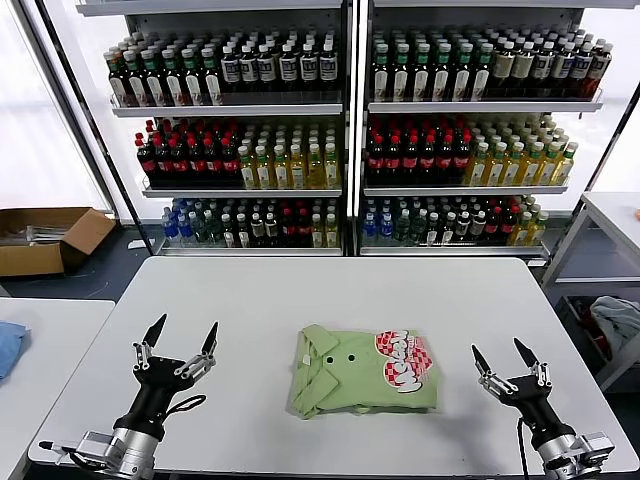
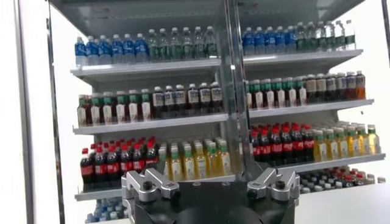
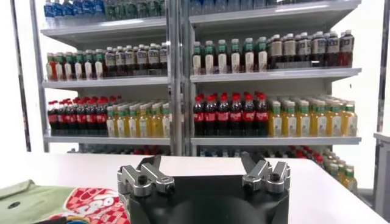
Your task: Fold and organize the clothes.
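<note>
The clothes are one light green polo shirt (image 1: 362, 368), lying folded into a compact rectangle at the middle of the white table (image 1: 330, 290). Its collar and dark buttons face left, its red-and-white checkered print sits at the right. My left gripper (image 1: 181, 336) hovers open near the table's front left, well apart from the shirt, fingers pointing up. Open as well, my right gripper (image 1: 499, 351) stands at the front right, just beyond the shirt's right edge. In the right wrist view the shirt (image 3: 61, 204) shows beside the gripper body. Neither gripper holds anything.
Behind the table stand shelves of bottled drinks (image 1: 340, 130). A cardboard box (image 1: 45, 238) lies on the floor at the left. A blue cloth (image 1: 8, 345) lies on a side table at the far left, and a grey garment (image 1: 618, 322) lies low at the right.
</note>
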Motion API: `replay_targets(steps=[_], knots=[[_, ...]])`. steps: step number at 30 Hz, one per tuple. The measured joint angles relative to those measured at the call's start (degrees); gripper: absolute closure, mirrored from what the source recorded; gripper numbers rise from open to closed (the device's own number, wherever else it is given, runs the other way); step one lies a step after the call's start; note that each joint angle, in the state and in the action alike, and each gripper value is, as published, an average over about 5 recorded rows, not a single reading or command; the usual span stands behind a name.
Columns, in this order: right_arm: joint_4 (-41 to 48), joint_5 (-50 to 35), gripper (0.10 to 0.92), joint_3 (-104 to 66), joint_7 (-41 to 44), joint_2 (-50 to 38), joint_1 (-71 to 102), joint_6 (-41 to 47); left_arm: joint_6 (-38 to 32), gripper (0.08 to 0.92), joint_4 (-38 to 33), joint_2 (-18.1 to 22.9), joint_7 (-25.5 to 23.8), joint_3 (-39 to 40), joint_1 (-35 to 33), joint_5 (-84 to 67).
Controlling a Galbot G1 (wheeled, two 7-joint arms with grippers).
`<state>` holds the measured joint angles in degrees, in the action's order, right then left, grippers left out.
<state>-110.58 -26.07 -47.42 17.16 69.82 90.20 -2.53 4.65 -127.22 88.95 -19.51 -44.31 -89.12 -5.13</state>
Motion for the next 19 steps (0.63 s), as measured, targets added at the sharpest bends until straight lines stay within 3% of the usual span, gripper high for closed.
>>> replay_targets(steps=[19], knots=[[-1.91,3.87,0.203,-1.41,-0.68,1.94,0.31,-0.13,-0.64,0.177,-0.19,0.72,-2.71,-2.48,0.7,-0.83]])
